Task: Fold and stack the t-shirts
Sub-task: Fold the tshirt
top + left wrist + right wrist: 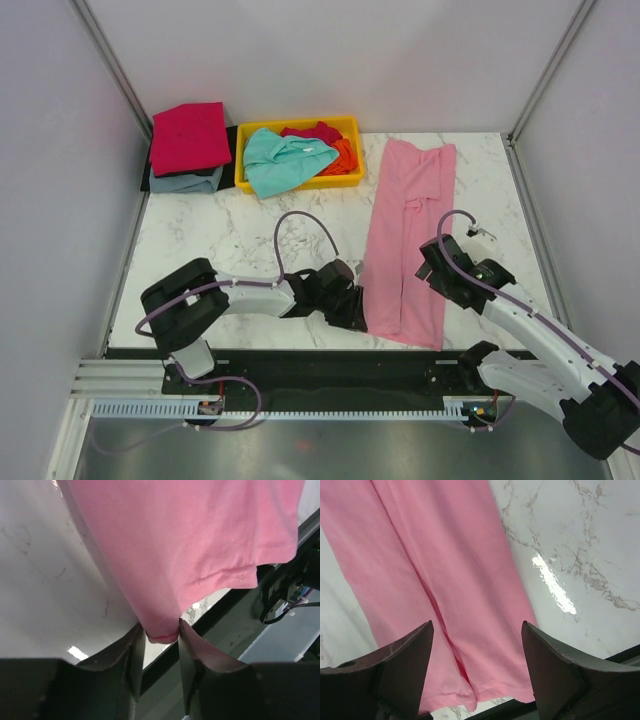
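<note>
- Two black grippers meet at one garment in the overhead view. A light pink cotton t-shirt (405, 240), folded into a long strip, lies on the white marble-patterned table (220, 240), right of centre. The left gripper (350, 308) is at its near left corner, and the right gripper (437, 268) is over its right edge.
- At the back, a yellow plastic tray (243, 165) holds a crumpled teal t-shirt (285, 160), a red t-shirt (312, 132) and an orange t-shirt (345, 155). Just left of the tray, a folded crimson t-shirt (190, 137) sits on a grey-blue t-shirt (188, 182).
- From the left wrist, the left gripper (161, 630) is closing on the hemmed corner of the light pink cotton t-shirt (190, 530) between its fingers (137, 650), by the table's near edge.
- From the right wrist, the right gripper (476, 625) stands spread wide above the light pink cotton t-shirt (445, 580), with nothing clamped between its fingers.
</note>
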`<action>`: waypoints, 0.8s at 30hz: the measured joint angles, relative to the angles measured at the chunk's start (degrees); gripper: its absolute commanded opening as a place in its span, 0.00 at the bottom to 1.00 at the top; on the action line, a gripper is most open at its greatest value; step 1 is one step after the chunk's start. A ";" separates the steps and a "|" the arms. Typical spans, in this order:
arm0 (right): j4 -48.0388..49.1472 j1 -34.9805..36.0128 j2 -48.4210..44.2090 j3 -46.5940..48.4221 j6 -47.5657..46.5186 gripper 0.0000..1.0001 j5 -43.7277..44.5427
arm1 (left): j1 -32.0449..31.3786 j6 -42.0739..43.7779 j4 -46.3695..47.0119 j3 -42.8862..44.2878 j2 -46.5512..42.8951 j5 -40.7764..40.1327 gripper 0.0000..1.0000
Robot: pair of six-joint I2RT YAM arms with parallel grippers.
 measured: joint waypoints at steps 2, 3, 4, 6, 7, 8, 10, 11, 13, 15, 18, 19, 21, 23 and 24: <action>-0.13 -1.01 -1.25 0.00 -0.96 0.79 -0.11 | -0.35 -1.01 0.44 -0.02 0.94 0.02 0.34; -0.17 -1.46 -1.92 0.00 -1.46 0.79 -0.17 | -0.35 -1.31 0.66 -0.04 1.09 0.02 0.29; -0.17 -1.81 -2.47 0.00 -1.77 0.79 -0.26 | -0.35 -1.57 0.70 -0.07 1.11 -0.28 0.26; -0.13 -2.56 -3.54 -0.11 -2.54 0.79 -0.48 | -0.35 -1.92 0.59 -0.22 1.11 -1.20 0.18; -0.09 -2.82 -3.91 -0.22 -2.86 0.79 -0.68 | -0.35 -1.97 0.48 -0.22 1.11 -1.64 0.14; -0.04 -3.04 -4.13 -0.46 -3.10 0.79 -0.96 | -0.35 -2.01 0.20 -0.22 1.11 -2.25 0.10; 0.46 -3.23 -4.31 -1.27 -3.54 0.79 -1.77 | -0.09 -2.03 -0.31 -0.04 1.03 -2.80 0.02; 0.74 -3.23 -4.28 -1.84 -3.74 0.79 -2.45 | 0.20 -1.97 -0.61 0.09 0.92 -2.99 0.02; 2.12 -3.26 -4.17 -3.43 -4.13 0.78 -4.83 | 1.73 -1.79 -1.86 0.13 0.33 -3.28 0.02; 3.96 -3.19 -4.11 -5.31 -4.31 0.77 -7.56 | 4.52 -1.16 -3.23 -0.28 -0.96 -3.87 0.02; 7.74 -1.62 -4.15 -9.55 -3.48 0.78 -11.52 | 9.75 0.35 -5.79 -1.07 -3.87 -5.07 0.02; 8.79 -0.33 -4.20 -11.06 -2.84 0.79 -12.55 | 11.04 0.76 -6.38 -1.27 -4.68 -5.33 0.02; 10.43 2.95 -4.09 -13.42 -1.14 0.79 -14.62 | 13.33 1.64 -7.32 -1.68 -6.08 -5.95 0.02; 12.04 6.54 -3.91 -15.06 0.85 0.79 -15.93 | 13.97 2.27 -8.02 -1.75 -6.40 -6.01 0.02; 12.63 8.33 -3.89 -15.65 1.99 0.78 -16.44 | 13.94 2.49 -8.22 -1.88 -6.40 -6.01 0.02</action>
